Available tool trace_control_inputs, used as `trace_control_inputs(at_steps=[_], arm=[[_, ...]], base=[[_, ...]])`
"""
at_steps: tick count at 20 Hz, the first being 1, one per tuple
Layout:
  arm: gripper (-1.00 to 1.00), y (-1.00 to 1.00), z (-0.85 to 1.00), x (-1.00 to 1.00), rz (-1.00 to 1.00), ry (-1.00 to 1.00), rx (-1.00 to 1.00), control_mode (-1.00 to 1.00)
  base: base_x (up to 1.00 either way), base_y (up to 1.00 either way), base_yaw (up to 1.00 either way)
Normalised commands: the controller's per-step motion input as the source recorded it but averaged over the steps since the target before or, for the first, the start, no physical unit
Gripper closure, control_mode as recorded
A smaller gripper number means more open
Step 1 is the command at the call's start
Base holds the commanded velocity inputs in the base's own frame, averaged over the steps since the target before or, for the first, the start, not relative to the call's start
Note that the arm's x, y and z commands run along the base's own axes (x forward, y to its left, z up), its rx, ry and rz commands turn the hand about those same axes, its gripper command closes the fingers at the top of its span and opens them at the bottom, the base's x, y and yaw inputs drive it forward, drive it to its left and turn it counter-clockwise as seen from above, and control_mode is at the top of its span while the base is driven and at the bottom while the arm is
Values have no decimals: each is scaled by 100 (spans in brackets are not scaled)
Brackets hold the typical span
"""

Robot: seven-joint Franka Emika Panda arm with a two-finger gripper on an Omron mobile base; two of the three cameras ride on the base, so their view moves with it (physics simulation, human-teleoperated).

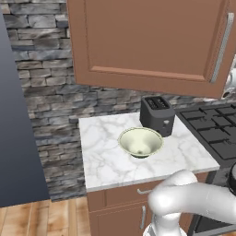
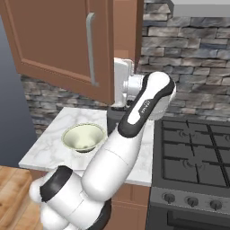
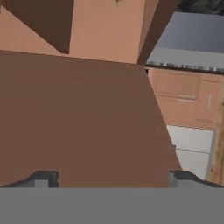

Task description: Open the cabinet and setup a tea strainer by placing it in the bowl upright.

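The cabinet door point(image 1: 147, 41) hangs above the counter, swung partly out from the wall, its silver bar handle point(image 1: 222, 48) near its free edge. In the right base view my white hand point(image 2: 122, 83) sits just behind the free edge of the cabinet door point(image 2: 54, 40), below the handle point(image 2: 91, 49). My gripper point(image 3: 114, 178) is open, fingertips point(image 3: 41, 179) wide apart and holding nothing, facing a flat brown panel. The cream-green bowl point(image 1: 140, 140) point(image 2: 83, 136) stands empty on the marble counter. The tea strainer is out of view.
A dark toaster point(image 1: 157, 115) stands right behind the bowl. A black gas stove point(image 1: 212, 129) point(image 2: 193, 152) adjoins the counter point(image 1: 101, 161) on the right. A stone wall point(image 1: 46, 83) backs it; a low cabinet point(image 1: 120, 216) sits underneath.
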Motion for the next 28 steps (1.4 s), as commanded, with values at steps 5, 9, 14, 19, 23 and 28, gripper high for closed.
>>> trace_control_inputs(at_steps=[5,9,14,19,23,28], arm=[[-100,61,5,-56,-36,7,-11,-100],[-100,63,11,-54,-36,7,-9,-100],[-100,75,31,-49,-28,11,-6,-100],[-100,95,42,-44,-4,11,-5,-100],[-100,99,40,-44,7,12,-4,-100],[-100,100,37,-44,11,14,-7,-100]], base=[[0,0,0],[0,0,0],[0,0,0],[0,0,0],[0,0,0],[0,0,0]])
